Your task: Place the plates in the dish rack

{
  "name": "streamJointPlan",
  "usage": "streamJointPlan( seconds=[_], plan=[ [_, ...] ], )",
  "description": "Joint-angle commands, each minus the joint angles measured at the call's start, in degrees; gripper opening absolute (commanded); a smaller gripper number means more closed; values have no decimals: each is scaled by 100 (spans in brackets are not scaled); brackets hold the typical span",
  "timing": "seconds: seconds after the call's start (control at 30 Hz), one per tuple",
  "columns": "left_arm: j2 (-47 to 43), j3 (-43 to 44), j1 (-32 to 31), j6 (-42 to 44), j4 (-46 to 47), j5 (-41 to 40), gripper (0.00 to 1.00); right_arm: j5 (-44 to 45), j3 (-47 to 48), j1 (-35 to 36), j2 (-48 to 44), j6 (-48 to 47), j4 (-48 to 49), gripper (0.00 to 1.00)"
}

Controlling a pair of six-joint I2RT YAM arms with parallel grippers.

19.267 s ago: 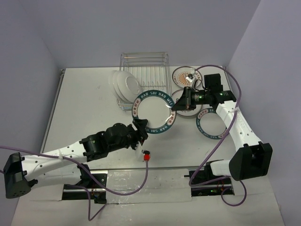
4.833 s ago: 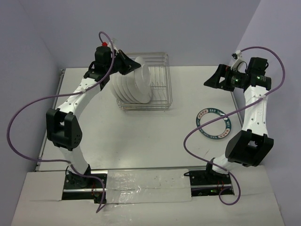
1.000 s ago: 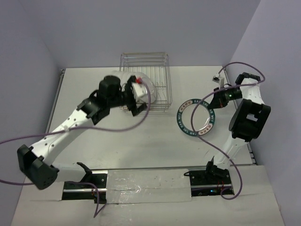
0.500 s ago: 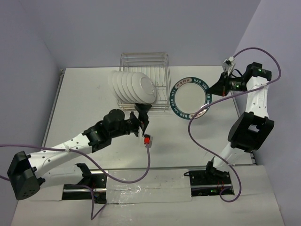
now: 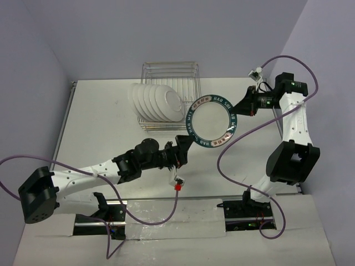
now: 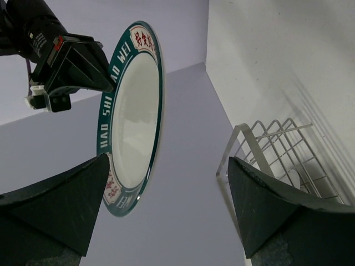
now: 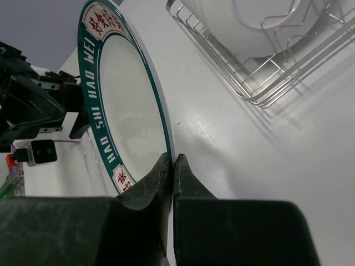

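My right gripper (image 5: 237,110) is shut on the rim of a white plate with a teal lettered rim (image 5: 211,122), held face up in the air just right of the dish rack (image 5: 191,77). In the right wrist view both fingers pinch that plate (image 7: 130,105) at its edge (image 7: 172,158). Several white plates (image 5: 156,103) stand in the rack's left part. My left gripper (image 5: 182,148) hangs open just below and left of the held plate, nothing between its fingers. The left wrist view shows the plate (image 6: 133,116) ahead of the open left gripper (image 6: 167,160).
The wire rack's right part (image 6: 277,149) has free prongs. A purple cable with a red plug (image 5: 176,187) dangles under the left arm near the table's front. The right arm's cable loops over the table's right side (image 5: 244,133). Walls close in on the left, back and right.
The right arm has carried the plate leftward and a little toward the front. The left gripper has shifted right from under the rack toward the plate, still open.
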Motion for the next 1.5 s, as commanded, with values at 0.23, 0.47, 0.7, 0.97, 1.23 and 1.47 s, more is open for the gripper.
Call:
streamJointPlan(
  seconds=[0.23, 0.47, 0.7, 0.97, 1.23, 1.47],
  plan=[
    [619, 22, -153, 654, 947, -437, 71, -198, -281, 566, -221, 195, -633, 0],
    [875, 216, -258, 417, 1130, -849, 16, 118, -334, 909, -229, 265, -633, 0],
    [366, -13, -460, -39, 1011, -974, 0, 285, -352, 936, -413, 947, -37, 96],
    [-488, 1336, -636, -3161, -1046, -1465, 0, 93, 193, -161, -765, 3730, 2546, 100],
    [1013, 4650, 714, -8103, -3005, -1494, 0, 584, -580, -1103, -1275, 5864, 5247, 100],
    [2369, 6615, 3078, -13053, -3178, 1494, 0, 761, -817, -1112, -1345, 5706, 5124, 100]
  ],
)
